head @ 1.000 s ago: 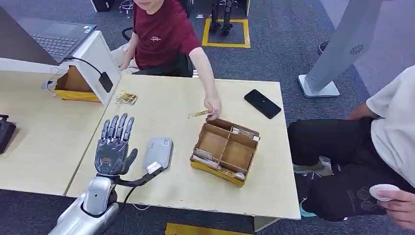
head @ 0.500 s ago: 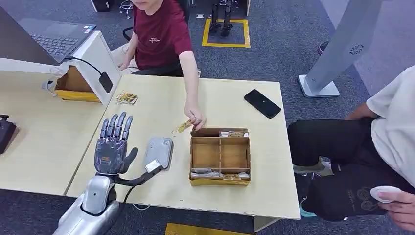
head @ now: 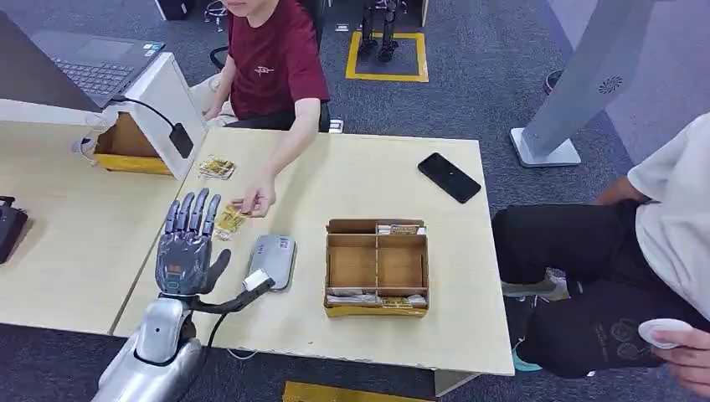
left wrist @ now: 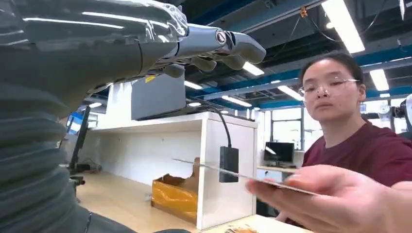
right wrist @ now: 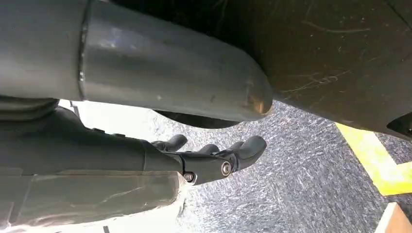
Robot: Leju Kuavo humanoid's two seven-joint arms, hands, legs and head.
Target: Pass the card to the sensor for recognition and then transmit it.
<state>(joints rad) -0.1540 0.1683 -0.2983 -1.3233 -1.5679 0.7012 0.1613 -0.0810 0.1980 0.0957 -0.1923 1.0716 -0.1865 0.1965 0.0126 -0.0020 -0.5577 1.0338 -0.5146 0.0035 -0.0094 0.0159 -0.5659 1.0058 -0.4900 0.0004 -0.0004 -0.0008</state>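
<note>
Now the handover: a person's hand holds the card at 1 o'clock of the robot's left hand, which waits released, fingers spread, above the tabletop. Next it must pinch the card, then carry it to the sensor. The right hand hangs holding nothing.
</note>
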